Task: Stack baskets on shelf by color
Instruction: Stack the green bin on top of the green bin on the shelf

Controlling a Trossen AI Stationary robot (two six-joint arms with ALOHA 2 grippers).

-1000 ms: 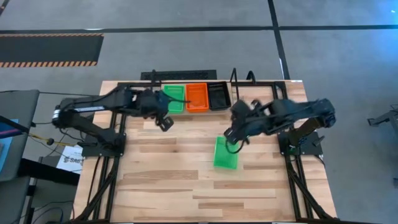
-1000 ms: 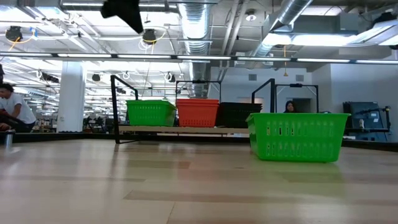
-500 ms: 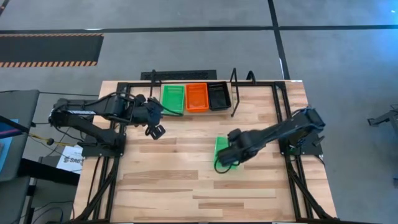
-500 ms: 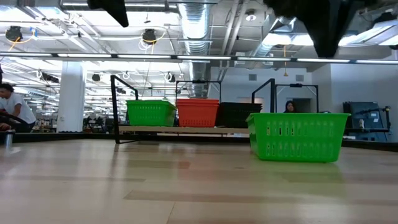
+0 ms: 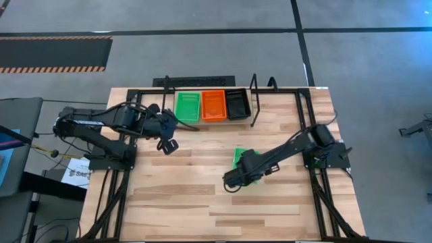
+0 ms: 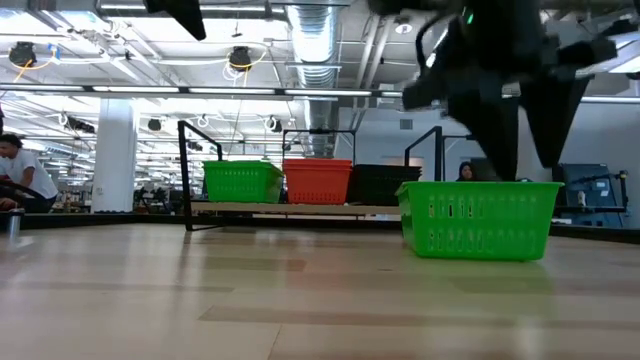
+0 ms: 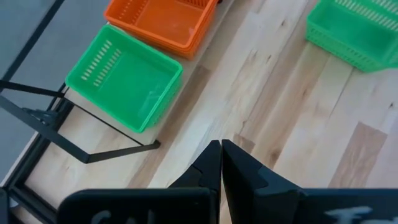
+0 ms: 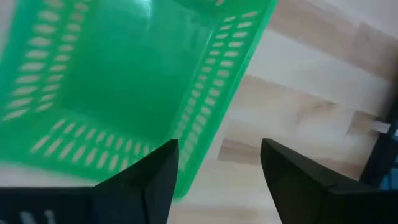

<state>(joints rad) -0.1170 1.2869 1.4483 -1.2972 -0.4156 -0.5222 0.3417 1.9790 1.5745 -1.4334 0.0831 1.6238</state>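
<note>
Right claw [image 8: 214,168] spread astride loose green basket's [image 5: 240,158] rim, bare table [image 5: 175,196] around.

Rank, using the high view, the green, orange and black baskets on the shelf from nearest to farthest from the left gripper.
Measured from the left gripper, shut, hovering over the table in front of the shelf:
1. green basket, shelf's left end
2. orange basket, middle
3. black basket, right end

3 baskets [image 5: 213,106] on shelf [image 5: 254,101], 1 apart [image 5: 238,158]
</note>
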